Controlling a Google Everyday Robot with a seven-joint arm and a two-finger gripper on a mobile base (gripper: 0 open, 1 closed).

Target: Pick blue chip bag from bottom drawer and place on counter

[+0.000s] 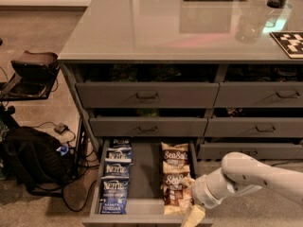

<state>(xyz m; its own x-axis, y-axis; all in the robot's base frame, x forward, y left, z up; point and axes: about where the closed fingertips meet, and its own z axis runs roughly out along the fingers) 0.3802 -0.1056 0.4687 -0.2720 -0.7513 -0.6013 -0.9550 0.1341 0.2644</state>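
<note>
Fingers (pixel 194 215) first: pale cream, and they look spread, one tip low at the bottom edge of the view and the other seemingly up against the snack packets. Nothing is pinched between them, though part of the lower one is cut off. So the two-finger gripper (pixel 190 201) on the white rounded arm (pixel 255 174) is down at the front right corner of the long grey bottom drawer (pixel 142 186), which is pulled right out. It sits over the brown-and-cream Sea Salt bags (pixel 174 174) in the right-hand column, and that's the wrong side! The target is across the drawer, in a column of small dark-blue crinkly bags with white lettering on the left. The blue chip bag (pixel 112 195) nearest the drawer front lies flat, face up, untouched, well apart from the gripper, with a bare strip of drawer floor between the two columns. This reads as the reach, the very start of the pick: nothing is lifted, and the glossy pale grey-green tabletop (pixel 156 27) above the grey cabinet awaits its bag. Next move, as I judge it: swing left across the bare strip, clear of the Sea Salt packets, centre over one blue bag, drop in and close on the crinkly top without dragging its neighbour. Then lift clear of the drawer walls and the grey drawer fronts (pixel 147 96) with dark handles above before going up to the tabletop.
</note>
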